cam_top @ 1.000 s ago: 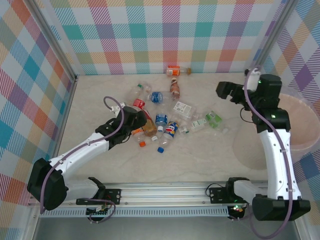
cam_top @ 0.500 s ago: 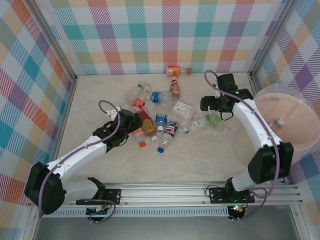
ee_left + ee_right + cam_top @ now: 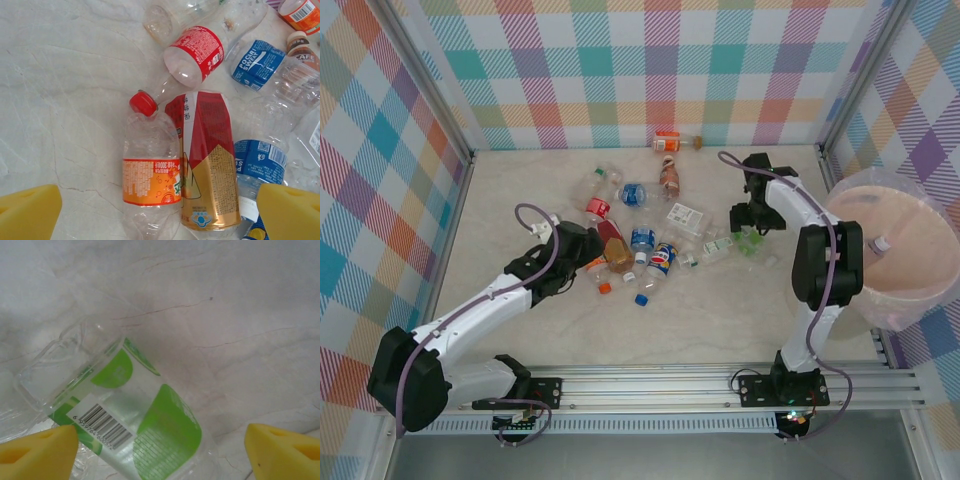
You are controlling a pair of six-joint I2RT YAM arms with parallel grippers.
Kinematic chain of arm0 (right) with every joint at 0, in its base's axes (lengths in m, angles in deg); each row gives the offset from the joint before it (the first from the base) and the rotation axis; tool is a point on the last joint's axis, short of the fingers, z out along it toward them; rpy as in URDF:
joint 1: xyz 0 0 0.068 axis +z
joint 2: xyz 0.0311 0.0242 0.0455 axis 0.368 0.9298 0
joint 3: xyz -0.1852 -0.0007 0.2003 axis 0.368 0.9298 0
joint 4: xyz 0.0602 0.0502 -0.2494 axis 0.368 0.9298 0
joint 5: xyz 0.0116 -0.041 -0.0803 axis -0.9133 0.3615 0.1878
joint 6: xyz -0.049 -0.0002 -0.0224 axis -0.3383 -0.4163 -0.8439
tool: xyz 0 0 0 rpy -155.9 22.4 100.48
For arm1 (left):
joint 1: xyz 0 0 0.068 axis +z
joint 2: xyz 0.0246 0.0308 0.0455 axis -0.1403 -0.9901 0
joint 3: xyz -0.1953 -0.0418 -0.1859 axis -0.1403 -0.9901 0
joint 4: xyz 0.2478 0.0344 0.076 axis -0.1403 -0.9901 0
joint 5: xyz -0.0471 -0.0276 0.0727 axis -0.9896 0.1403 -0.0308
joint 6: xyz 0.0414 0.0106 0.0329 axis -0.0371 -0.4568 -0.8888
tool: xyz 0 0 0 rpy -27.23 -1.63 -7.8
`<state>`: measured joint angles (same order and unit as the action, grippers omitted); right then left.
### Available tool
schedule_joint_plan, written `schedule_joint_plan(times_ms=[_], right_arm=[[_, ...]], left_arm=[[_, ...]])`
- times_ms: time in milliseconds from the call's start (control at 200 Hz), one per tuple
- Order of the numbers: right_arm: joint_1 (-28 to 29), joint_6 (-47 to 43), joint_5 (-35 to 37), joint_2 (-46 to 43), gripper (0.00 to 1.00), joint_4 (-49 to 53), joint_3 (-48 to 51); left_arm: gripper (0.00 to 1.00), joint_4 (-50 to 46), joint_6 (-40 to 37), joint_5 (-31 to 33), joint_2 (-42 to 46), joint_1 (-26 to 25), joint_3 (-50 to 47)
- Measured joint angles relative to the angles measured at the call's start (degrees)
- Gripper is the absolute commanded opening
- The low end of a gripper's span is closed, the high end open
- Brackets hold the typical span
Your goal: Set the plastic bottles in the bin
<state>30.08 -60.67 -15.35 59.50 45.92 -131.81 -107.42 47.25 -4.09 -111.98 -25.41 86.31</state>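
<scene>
My right gripper (image 3: 160, 450) stands spread astride the clear, green-labelled plastic bottle (image 3: 125, 405) lying on the marble table (image 3: 520, 200) near the round pinkish bin (image 3: 910, 250), my left gripper (image 3: 160, 210) gapes over other bottles (image 3: 150, 175), and I judge this one light, crushable, slick, best pinched across its label.

Left of the bin (image 3: 912, 292), the right gripper (image 3: 748, 230) is hovering near it, the left gripper (image 3: 592, 252) well apart, both gaping wide.
</scene>
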Motion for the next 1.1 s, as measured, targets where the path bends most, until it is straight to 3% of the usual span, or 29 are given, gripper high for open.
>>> schedule_joint_plan(times_ms=[470,855,1100], right_arm=[[0.11,-0.52,-3.93,8.74,0.96,-1.36,-5.18],[-1.09,3.43,-4.0,11.26,0.62,-3.17,-6.49],[-1.38,4.35,-3.89,5.4,0.53,-5.51,-3.56]], left_arm=[[1.0,0.02,0.22,0.11,0.07,0.04,-0.15],[1.0,0.0,0.22,0.11,0.07,0.04,-0.17],[1.0,0.0,0.24,0.07,0.07,0.04,-0.2]])
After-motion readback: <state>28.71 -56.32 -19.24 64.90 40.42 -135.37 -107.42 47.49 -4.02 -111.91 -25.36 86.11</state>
